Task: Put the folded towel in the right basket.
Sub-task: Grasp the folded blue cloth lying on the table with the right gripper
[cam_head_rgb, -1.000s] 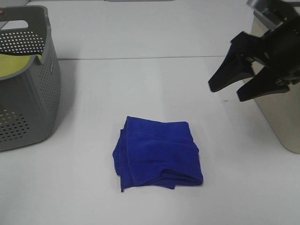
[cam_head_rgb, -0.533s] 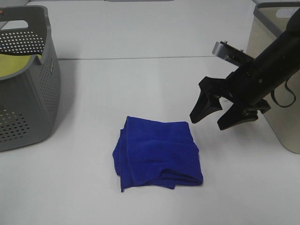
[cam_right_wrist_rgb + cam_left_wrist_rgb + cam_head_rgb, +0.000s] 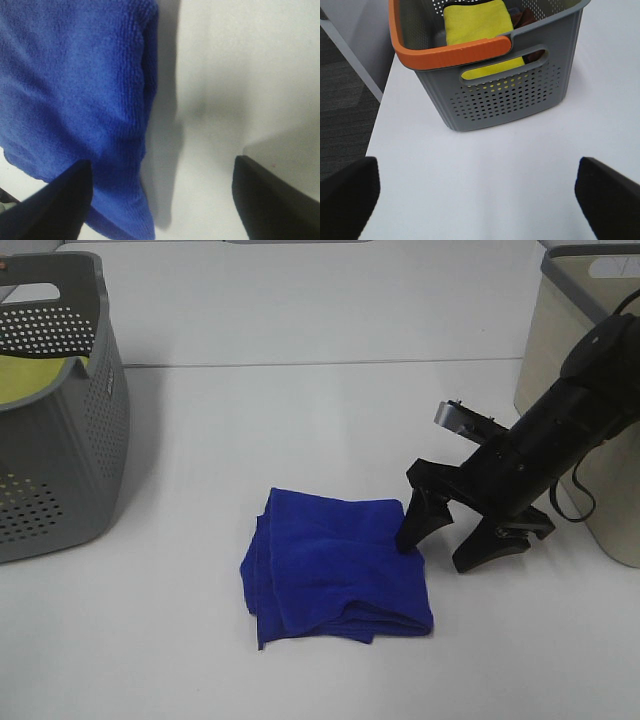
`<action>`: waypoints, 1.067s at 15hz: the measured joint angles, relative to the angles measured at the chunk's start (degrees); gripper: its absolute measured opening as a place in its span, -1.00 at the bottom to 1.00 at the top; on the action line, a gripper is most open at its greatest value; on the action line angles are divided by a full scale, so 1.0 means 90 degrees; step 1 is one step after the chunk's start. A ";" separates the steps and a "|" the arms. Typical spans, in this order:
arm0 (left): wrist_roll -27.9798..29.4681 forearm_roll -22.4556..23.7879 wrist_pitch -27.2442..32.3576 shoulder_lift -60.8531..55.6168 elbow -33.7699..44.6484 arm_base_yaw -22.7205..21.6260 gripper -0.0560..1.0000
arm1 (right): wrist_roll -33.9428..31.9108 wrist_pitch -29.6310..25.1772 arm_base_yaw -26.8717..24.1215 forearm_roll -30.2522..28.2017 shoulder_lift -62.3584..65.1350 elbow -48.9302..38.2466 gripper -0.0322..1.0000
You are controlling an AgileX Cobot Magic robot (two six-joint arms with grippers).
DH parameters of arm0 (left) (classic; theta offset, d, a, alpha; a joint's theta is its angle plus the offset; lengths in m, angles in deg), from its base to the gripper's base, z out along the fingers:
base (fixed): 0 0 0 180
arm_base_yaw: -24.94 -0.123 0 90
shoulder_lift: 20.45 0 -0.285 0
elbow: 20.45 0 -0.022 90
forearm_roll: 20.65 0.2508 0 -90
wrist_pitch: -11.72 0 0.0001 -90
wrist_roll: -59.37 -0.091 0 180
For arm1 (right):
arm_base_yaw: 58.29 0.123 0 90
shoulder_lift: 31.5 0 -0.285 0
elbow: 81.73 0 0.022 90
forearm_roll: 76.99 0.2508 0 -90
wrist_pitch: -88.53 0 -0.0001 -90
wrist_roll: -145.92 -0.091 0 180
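A folded blue towel lies on the white table in the middle of the exterior high view. My right gripper is open and low at the towel's right edge; one finger rests on that edge, the other finger is over bare table. The right wrist view shows the towel close up, with one finger over it. The right basket is beige and stands at the far right. My left gripper is open and empty; it is out of the exterior high view.
A grey perforated basket with yellow cloth inside stands at the far left; in the left wrist view it has an orange handle, near the table's edge.
My right gripper came down and to the left from beside the beige basket to the towel's right edge, staying open. The towel has not moved.
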 joint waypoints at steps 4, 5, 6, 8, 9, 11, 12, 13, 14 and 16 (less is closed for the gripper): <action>0.0000 0.0000 0.0000 0.0000 0.0000 0.0000 0.98 | 0.0000 0.0006 0.0000 0.0325 -0.0153 0.0000 0.52; 0.0000 0.0000 0.0000 0.0000 0.0000 0.0000 0.98 | -0.0006 0.0000 0.0051 0.0446 -0.0204 0.0025 0.52; 0.0000 0.0000 0.0000 0.0000 0.0000 0.0000 0.98 | -0.0038 0.0000 0.0108 0.0535 -0.0242 0.0038 0.52; 0.0000 0.0000 0.0000 0.0000 0.0000 0.0000 0.98 | -0.0051 0.0013 0.0280 0.0668 -0.0286 0.0051 0.51; 0.0000 0.0000 0.0000 0.0000 0.0000 0.0000 0.98 | -0.0051 0.0045 0.0427 0.0732 -0.0318 0.0057 0.51; 0.0000 0.0000 0.0000 0.0000 0.0000 0.0000 0.98 | -0.0051 0.0280 0.0923 0.0904 -0.0331 0.0064 0.50; 0.0000 0.0000 0.0000 0.0000 0.0000 0.0000 0.98 | -0.0051 0.0407 0.1127 0.0974 -0.0331 0.0064 0.50; 0.0000 0.0000 0.0000 0.0000 0.0000 0.0000 0.98 | -0.0051 0.0471 0.1241 0.1006 -0.0331 0.0064 0.50; 0.0000 0.0000 0.0000 0.0000 0.0000 0.0000 0.98 | -0.0051 0.0643 0.1483 0.1019 -0.0331 0.0064 0.50; 0.0000 0.0000 0.0000 0.0000 0.0000 0.0000 0.98 | -0.0051 0.0872 0.1808 0.1012 -0.0331 0.0076 0.49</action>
